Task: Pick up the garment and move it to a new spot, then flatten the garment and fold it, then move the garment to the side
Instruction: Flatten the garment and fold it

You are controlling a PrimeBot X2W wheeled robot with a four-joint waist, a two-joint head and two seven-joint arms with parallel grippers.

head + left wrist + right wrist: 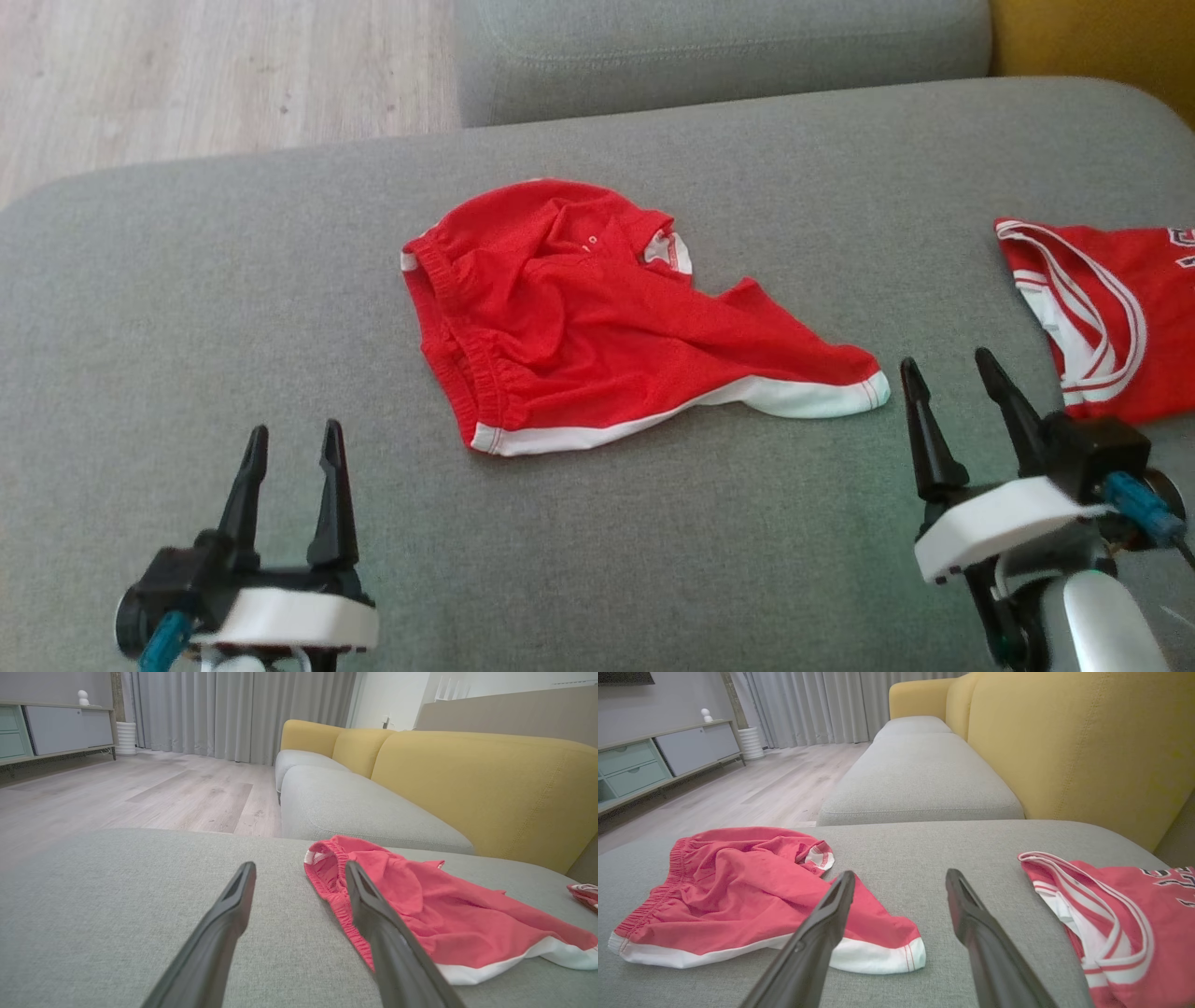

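Observation:
The garment (597, 317) is a pair of red shorts with white hems, lying crumpled in the middle of the grey sofa seat (187, 308). It also shows in the left wrist view (420, 905) and the right wrist view (738, 891). My left gripper (291, 443) stands open at the lower left, apart from the shorts, its jaws empty (299, 872). My right gripper (943, 369) is open just right of the white hem corner, with nothing between its fingers (900, 879).
A red jersey with white trim (1111, 308) lies at the seat's right edge (1120, 914). A second grey seat cushion (719, 47) sits beyond. The yellow backrest (1064, 751) rises on the right. Wooden floor (215, 75) lies past the far left edge.

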